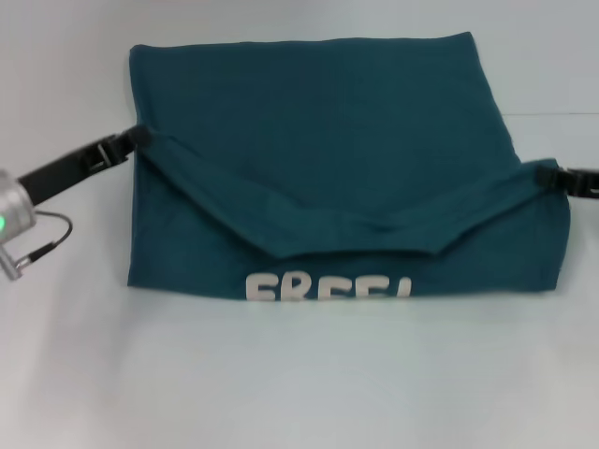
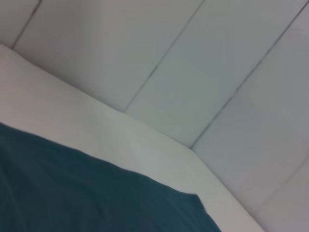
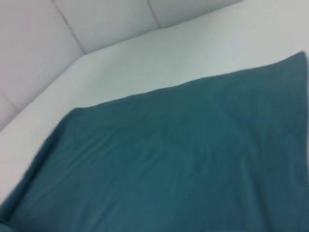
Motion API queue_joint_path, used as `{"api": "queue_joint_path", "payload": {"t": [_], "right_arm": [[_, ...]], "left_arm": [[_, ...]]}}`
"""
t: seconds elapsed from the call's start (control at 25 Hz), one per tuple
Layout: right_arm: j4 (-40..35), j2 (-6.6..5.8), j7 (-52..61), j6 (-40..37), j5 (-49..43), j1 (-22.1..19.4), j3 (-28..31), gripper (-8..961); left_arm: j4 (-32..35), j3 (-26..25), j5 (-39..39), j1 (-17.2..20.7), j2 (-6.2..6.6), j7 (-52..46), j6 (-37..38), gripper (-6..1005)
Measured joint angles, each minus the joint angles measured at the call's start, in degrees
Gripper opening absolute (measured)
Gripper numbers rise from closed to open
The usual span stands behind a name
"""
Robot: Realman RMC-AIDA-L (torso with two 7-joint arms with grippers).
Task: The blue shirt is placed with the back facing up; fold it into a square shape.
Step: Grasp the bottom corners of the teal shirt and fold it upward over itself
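Soft blue shirt [image 1: 328,122] (roughly rectangular, seemingly).

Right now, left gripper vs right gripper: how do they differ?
The left gripper meets the blue shirt higher on its side edge; the right gripper sits lower. The left shows a long stretch of arm; the right barely enters the head view. Both pinch the sagging folded flap's corners.

Blue shirt [image 3: 169,164] partly lifted from white table [image 3: 145,63], pale panelled wall [image 3: 38,43] behind.

blue shirt [image 1: 328,122] mid-table [image 1: 299,374] | left hand [image 1: 138,138] at its left edge | right hand [image 1: 552,175] at right edge
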Motion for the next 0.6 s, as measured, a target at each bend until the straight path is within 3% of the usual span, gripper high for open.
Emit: {"api": "queue_joint_path", "payload": {"t": [0.4,0.6], "right_arm": [[3.02,1.07,-2.75,15.74,1.60,6.54,-2.77,51],[3.40,0.60,-2.99,19.54,2.80,8.38,-3.82,51]], "left_arm": [[-4.32,0.14,-6.45,-6.07,-0.33,7.52,-11.44,79],[-5.15,0.05,-9.26,-8.07,-0.43,10.51,-15.02,80]]}}
